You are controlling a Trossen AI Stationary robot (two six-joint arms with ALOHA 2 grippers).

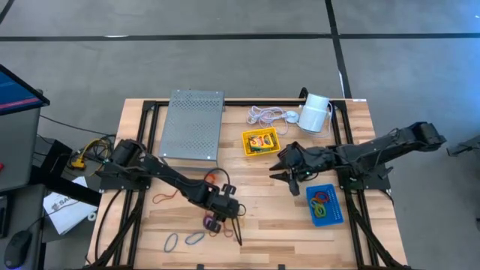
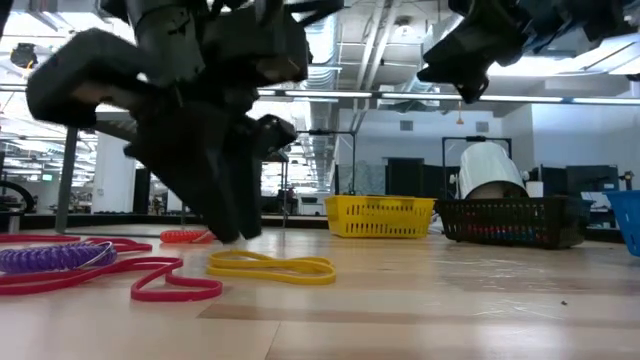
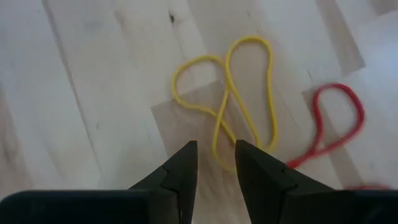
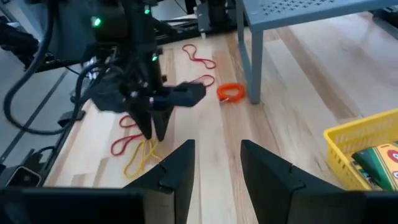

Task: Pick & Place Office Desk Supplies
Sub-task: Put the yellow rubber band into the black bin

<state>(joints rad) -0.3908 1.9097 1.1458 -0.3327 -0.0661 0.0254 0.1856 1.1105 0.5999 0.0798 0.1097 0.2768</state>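
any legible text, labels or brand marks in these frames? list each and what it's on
None can be read.
crayon box in the yellow tray: printed front, too blurred.
Paper left of the table: dark print, too small.
Monitor: nothing legible.

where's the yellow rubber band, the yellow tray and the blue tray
yellow rubber band (image 3: 249, 81), left wrist view, on its right loop
yellow tray (image 1: 247, 136), high view, on its left rim
blue tray (image 1: 337, 202), high view, on its right rim
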